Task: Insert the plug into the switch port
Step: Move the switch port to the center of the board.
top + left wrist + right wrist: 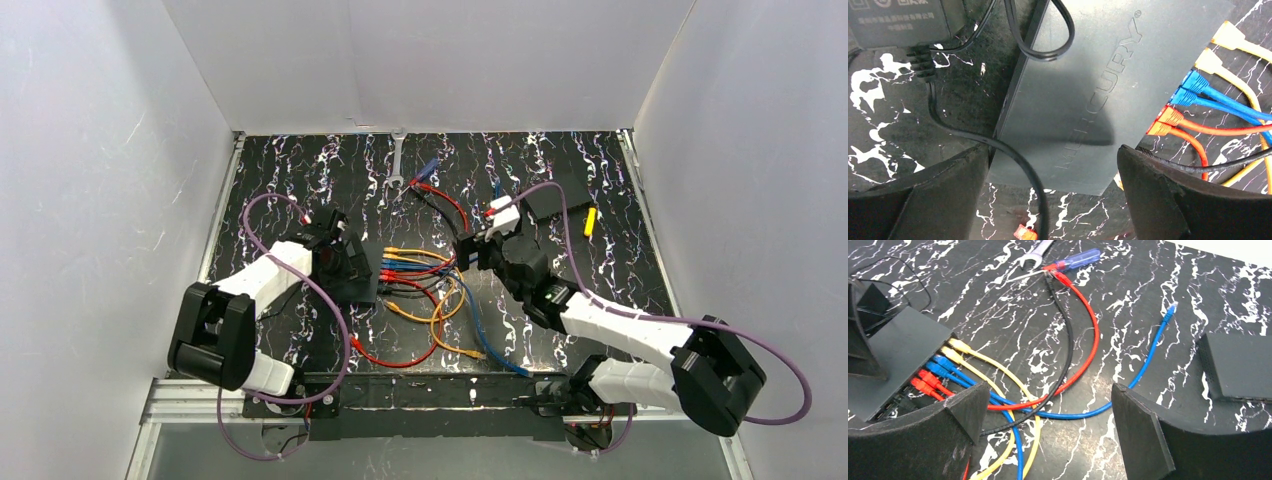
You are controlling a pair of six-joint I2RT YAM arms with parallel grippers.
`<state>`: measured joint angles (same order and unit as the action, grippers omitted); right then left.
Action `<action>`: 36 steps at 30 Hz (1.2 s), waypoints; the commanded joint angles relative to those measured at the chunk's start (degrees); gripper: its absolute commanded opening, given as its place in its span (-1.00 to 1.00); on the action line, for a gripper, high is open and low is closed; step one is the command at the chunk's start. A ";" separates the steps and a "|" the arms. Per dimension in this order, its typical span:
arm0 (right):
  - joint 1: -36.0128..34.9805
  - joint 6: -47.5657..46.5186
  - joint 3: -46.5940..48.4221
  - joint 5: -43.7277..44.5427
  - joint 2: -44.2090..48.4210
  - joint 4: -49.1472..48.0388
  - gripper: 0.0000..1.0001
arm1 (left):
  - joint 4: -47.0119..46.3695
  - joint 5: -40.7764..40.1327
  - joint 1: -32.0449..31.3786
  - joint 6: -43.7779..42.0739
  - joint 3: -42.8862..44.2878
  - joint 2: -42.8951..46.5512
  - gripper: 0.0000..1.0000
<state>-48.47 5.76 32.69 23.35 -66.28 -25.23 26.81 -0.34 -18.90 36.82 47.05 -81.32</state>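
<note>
So my left gripper (1052,167) hangs splayed wide right over the switch (1083,95). My right gripper (1048,402), also splayed and empty, is just off the switch's socket side, above the plugged-in cables (948,367).

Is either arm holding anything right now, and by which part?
Nothing is held. The left gripper hangs over the switch, jaws open; the right gripper hangs over the cables, jaws open and empty.
</note>
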 commanded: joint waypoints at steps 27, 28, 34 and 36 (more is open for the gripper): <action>0.13 3.70 -9.66 15.65 8.04 -7.88 1.00 | -16.97 -0.76 -25.78 10.55 12.74 -11.25 0.79; 0.13 3.88 -9.81 16.25 7.75 -8.05 1.00 | -14.64 -3.37 -25.61 9.08 12.86 -9.68 0.81; 0.13 3.90 -8.05 13.80 7.52 -4.18 1.00 | 0.48 -11.94 -21.09 3.86 15.34 -4.16 0.83; 0.13 3.69 -8.20 13.26 7.72 -4.11 1.00 | 3.97 -12.81 -17.76 2.47 15.21 -1.84 0.82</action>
<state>-48.45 9.87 23.44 37.04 -58.98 -28.47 18.61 -5.89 -41.41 43.94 60.75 -88.42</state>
